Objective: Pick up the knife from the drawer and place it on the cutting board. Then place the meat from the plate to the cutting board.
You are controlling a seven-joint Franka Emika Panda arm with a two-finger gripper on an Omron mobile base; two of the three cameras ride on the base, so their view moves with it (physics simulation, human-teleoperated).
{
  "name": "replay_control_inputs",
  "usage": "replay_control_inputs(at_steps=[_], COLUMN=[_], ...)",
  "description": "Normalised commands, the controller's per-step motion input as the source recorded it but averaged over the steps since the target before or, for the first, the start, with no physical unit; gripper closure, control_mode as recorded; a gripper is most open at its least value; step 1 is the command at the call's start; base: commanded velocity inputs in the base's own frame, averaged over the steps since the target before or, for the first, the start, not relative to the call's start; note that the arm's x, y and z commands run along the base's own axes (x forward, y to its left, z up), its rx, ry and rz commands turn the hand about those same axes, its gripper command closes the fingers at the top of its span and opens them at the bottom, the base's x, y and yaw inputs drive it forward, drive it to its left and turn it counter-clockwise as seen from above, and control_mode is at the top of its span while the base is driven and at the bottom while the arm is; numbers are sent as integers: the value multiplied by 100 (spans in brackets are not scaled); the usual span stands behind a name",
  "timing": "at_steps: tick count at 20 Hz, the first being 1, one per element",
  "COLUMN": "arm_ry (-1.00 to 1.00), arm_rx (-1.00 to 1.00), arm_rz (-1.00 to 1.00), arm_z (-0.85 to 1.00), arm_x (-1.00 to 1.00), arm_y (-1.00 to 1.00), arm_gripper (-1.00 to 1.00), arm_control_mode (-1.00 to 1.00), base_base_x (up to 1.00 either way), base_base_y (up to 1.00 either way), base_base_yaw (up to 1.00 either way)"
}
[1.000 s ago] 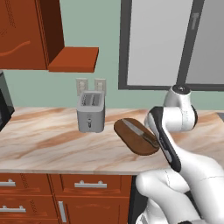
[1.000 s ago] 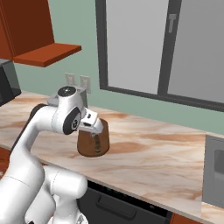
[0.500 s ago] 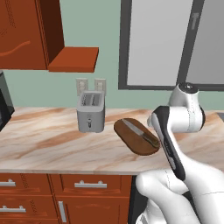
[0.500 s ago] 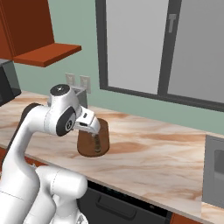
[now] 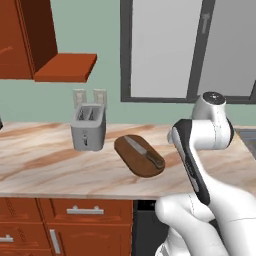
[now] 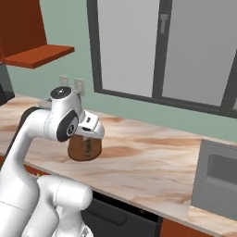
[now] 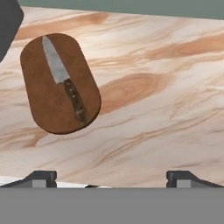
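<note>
The dark brown oval cutting board [image 5: 135, 159] lies flat on the marble counter, right of the toaster. The knife [image 5: 145, 152] rests on it, silver blade toward the wall and dark handle toward the counter's front. In the hand view the cutting board [image 7: 49, 107] and the knife [image 7: 65, 85] sit at upper left. My gripper [image 7: 111, 178] hovers above bare counter to the board's right, open, with nothing between its fingertips [image 7: 41, 176]. Shut drawer fronts [image 5: 85, 212] with short silver bar handles run under the counter. The meat and the plate are out of view.
A silver toaster [image 5: 89, 127] stands against the wall left of the board. A grey sink [image 6: 217, 180] is set into the counter at far right. A reddish shelf [image 5: 65, 67] and cabinet hang at upper left, above the counter.
My arm has swung right and away from the board. The board, partly covered by my arm a second ago, now shows whole with the knife lying on it. The gripper stays open.
</note>
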Motion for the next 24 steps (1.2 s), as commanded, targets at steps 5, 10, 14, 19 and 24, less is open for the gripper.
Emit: replay_control_inputs(at_steps=[5,10,14,19,24], arm_ry=[0,0,0,0,0], arm_rx=[0,0,0,0,0], arm_rz=[0,0,0,0,0], arm_z=[0,0,0,0,0], arm_x=[0,0,0,0,0], arm_y=[0,0,0,0,0], arm_gripper=[-100,-100,-100,-100,-100], arm_control_mode=[100,100,100,100,100], base_base_x=[-25,-42,-44,-22,-19], base_base_y=[-100,-100,-100,-100,-100], base_base_yaw=[-2,-5,-7,-11,-13])
